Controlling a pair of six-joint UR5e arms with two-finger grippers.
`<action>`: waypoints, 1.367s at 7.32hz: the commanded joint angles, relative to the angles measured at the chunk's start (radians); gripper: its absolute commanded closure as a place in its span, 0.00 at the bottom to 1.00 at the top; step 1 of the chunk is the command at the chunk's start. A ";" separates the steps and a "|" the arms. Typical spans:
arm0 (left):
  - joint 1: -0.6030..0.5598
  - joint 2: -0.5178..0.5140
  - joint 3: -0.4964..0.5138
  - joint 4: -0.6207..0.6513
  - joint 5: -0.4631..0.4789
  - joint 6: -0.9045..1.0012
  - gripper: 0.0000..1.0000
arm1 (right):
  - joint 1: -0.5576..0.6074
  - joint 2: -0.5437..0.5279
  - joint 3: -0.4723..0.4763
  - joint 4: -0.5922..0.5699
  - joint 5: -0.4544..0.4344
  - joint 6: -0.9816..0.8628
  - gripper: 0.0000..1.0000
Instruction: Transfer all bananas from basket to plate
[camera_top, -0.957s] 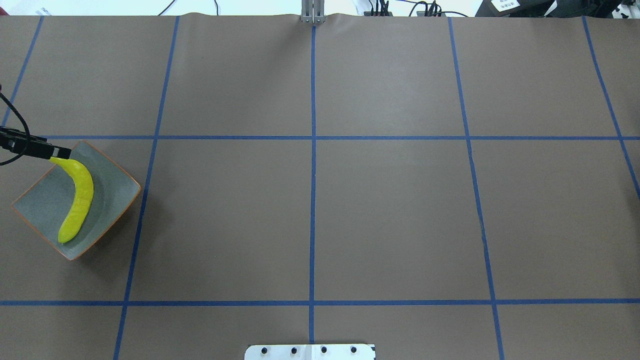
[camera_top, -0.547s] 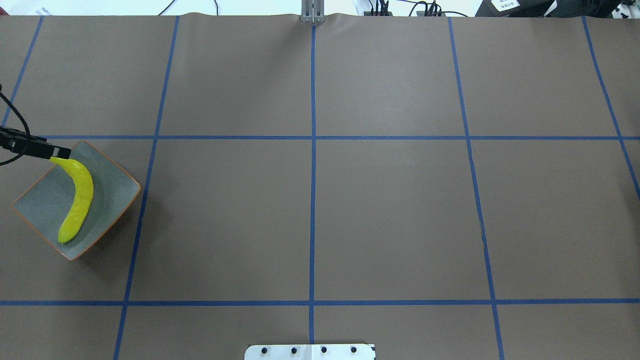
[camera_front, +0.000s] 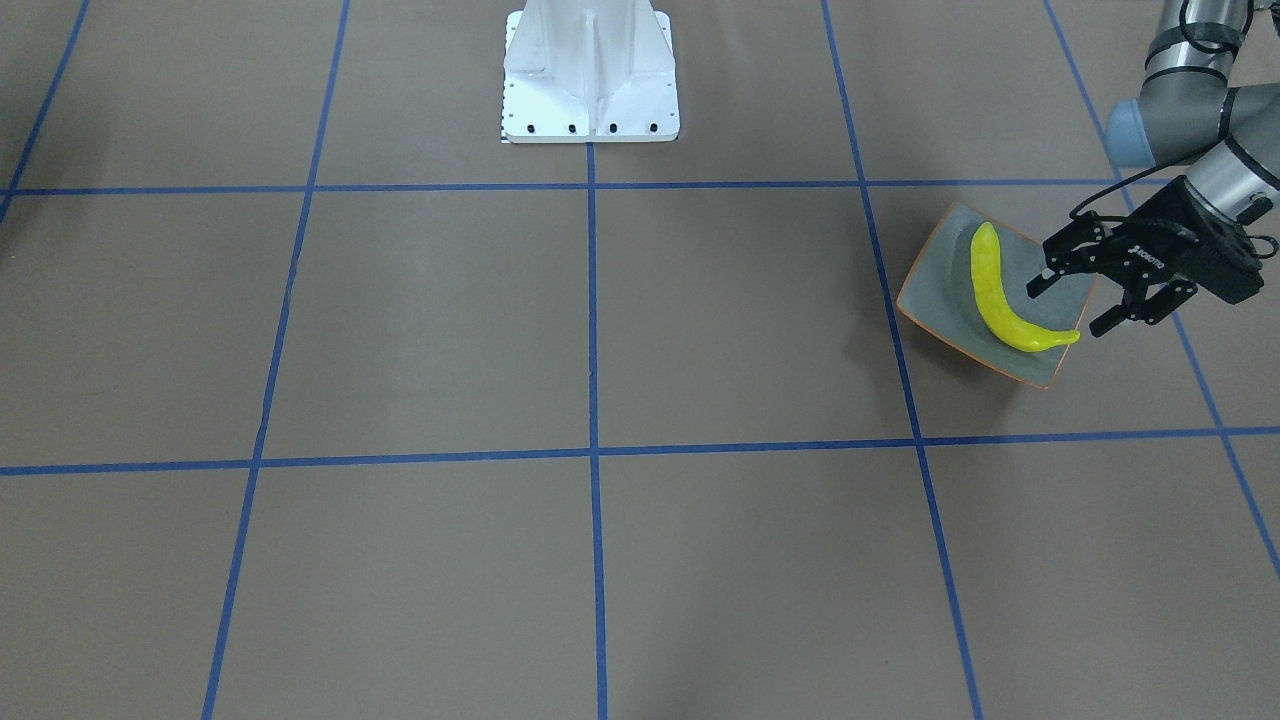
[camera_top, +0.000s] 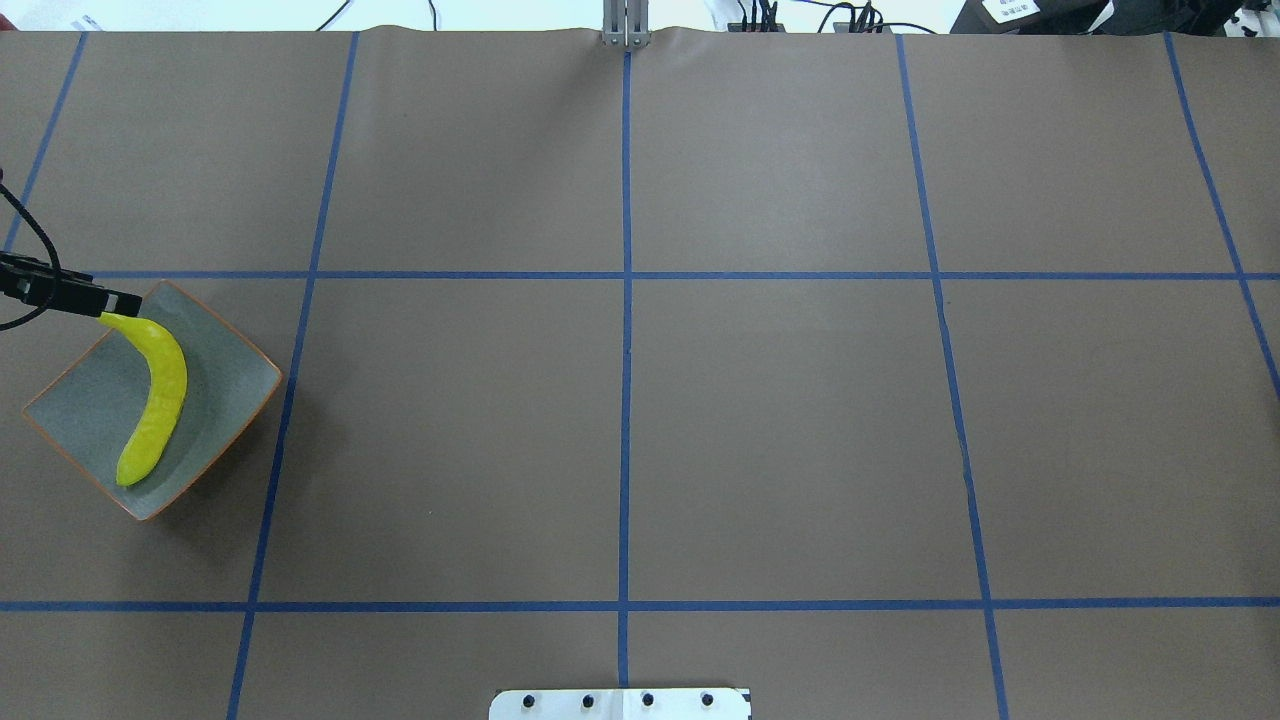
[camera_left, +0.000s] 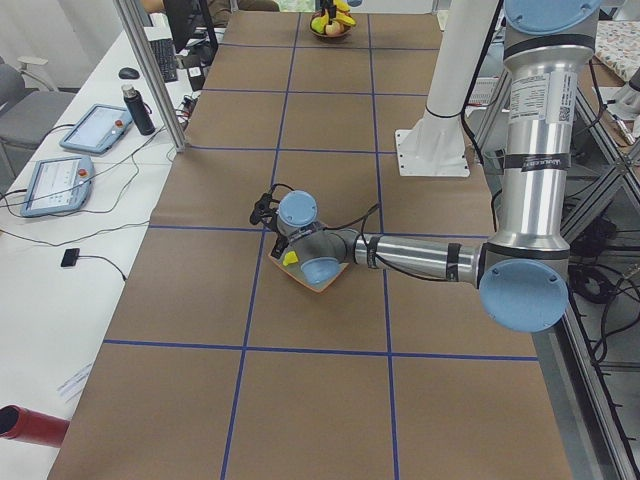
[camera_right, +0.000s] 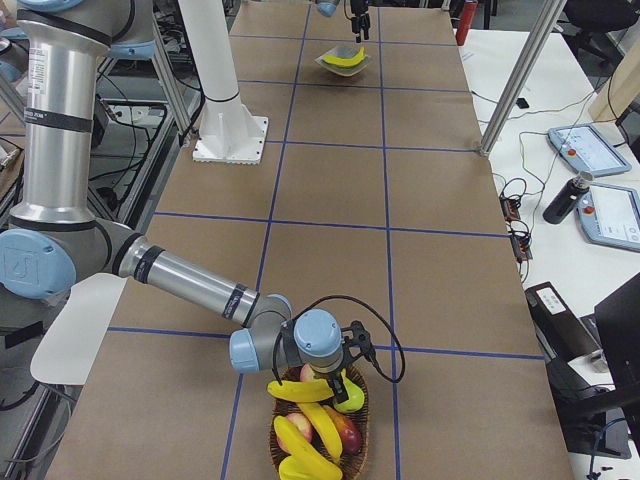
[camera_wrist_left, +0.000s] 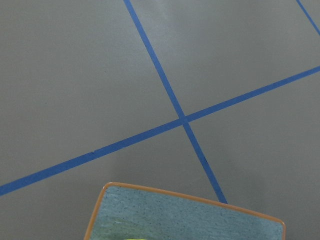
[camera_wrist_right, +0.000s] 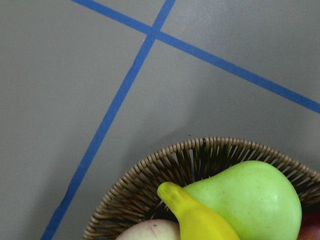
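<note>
One yellow banana (camera_top: 155, 400) lies in the square grey-blue plate (camera_top: 70, 420) at the table's left edge; both also show in the front view, the banana (camera_front: 995, 300) on the plate (camera_front: 935, 285). My left gripper (camera_front: 1068, 307) is open and empty just above the plate's outer edge, by the banana's stem end. Its tip shows in the overhead view (camera_top: 120, 301). Four bananas (camera_right: 305, 391) lie in the wicker basket (camera_right: 360, 440) at the table's far right end. The right wrist view shows one banana (camera_wrist_right: 200, 217) inside the basket rim (camera_wrist_right: 150, 167). My right gripper hangs over the basket; it is open.
A green pear (camera_wrist_right: 250, 200) and apples (camera_right: 345, 432) share the basket. The white robot base (camera_front: 590, 75) stands at the table's middle edge. Aluminium posts (camera_right: 515, 80), tablets and a bottle (camera_left: 140, 108) stand on the operators' side.
</note>
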 joint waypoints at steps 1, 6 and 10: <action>0.000 0.001 0.001 -0.003 0.009 0.000 0.01 | 0.001 -0.008 -0.006 0.001 -0.023 -0.012 0.00; 0.000 0.004 0.001 -0.004 0.012 0.000 0.01 | 0.004 -0.019 -0.004 0.003 -0.034 -0.036 0.29; 0.000 0.004 0.009 -0.006 0.012 0.000 0.01 | 0.009 -0.003 0.005 0.001 -0.034 -0.036 1.00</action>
